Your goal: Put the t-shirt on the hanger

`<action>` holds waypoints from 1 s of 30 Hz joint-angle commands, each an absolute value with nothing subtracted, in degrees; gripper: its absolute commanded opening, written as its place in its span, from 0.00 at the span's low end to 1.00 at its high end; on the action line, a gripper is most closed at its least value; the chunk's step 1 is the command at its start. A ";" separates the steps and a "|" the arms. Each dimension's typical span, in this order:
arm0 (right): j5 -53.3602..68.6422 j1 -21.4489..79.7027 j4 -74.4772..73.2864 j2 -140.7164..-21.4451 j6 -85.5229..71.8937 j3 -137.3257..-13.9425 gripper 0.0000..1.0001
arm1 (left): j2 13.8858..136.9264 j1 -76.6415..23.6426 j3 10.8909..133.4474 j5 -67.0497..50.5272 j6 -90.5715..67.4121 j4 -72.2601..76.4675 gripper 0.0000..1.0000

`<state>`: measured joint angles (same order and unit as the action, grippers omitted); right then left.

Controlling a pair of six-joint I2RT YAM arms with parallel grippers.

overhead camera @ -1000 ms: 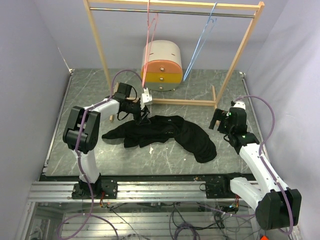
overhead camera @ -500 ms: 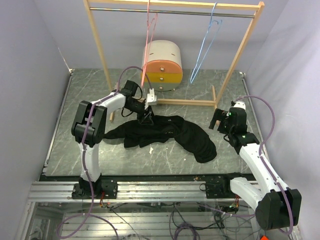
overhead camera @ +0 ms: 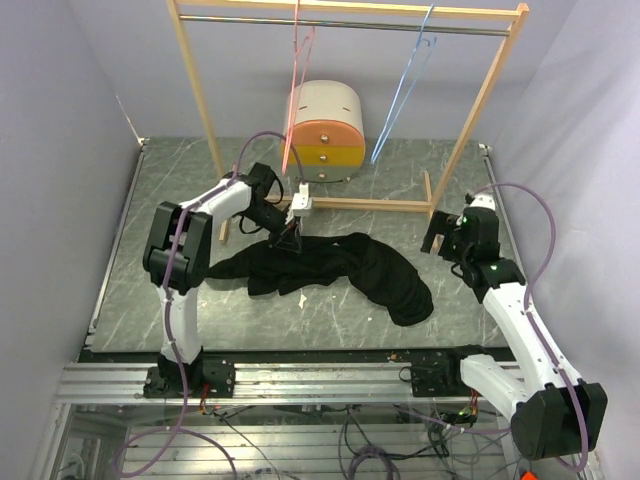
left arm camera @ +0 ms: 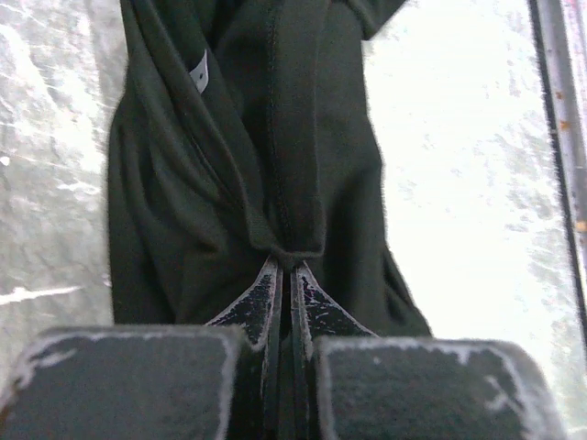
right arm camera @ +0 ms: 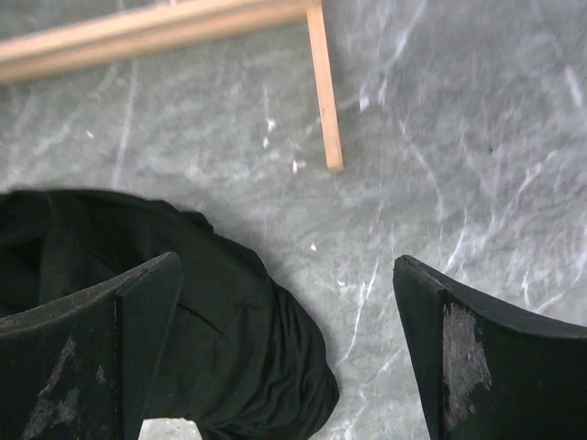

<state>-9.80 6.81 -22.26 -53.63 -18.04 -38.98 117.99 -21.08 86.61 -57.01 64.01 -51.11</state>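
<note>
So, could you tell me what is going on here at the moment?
The left gripper is shut on a fold of the black t-shirt, which lies crumpled on the table. The right gripper is open and holds nothing, hovering by the shirt's right end. The light-blue hanger hangs bare on the wooden rack beside a pink-red hanger, so the shirt is not yet on it.

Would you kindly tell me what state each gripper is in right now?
Left gripper: closed, pinching a fold of the t-shirt.
Right gripper: open, holding nothing.
</note>
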 commanded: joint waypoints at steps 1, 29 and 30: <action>-9.41 6.68 -25.55 -53.01 -15.23 -47.53 0.99 | 109.11 -20.74 82.46 -56.54 62.47 -52.20 0.07; 1.27 6.68 -21.07 -71.70 -22.21 -95.88 0.91 | 90.91 -28.71 74.96 -54.93 35.98 -40.87 0.08; 1.98 6.68 -20.21 -72.93 -22.85 -96.95 0.90 | 90.29 -29.04 74.35 -55.01 34.03 -39.89 0.08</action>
